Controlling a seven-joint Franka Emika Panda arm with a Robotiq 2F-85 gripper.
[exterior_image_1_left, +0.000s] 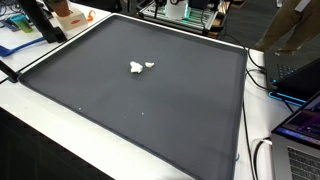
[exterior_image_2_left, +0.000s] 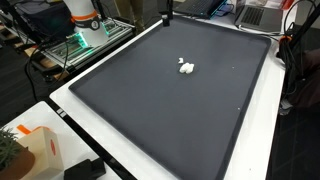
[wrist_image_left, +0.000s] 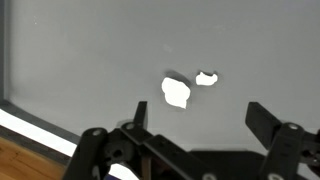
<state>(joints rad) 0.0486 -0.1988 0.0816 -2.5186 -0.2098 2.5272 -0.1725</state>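
Gripper: released, jaws spread wide, nothing grasped, held above the mat.
Larger white scrap: seen lying just beyond the open jaws, untouched.
Smaller white scrap: laid just beside it, slightly apart.
Dark mat: both scraps are carried near its middle.
Desk: white, covered by the mat.

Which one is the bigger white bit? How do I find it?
Look at the big dark grey mat. Near its middle lie two white scraps, close together. The bigger scrap is the chunky one; the smaller scrap beside it is thinner.
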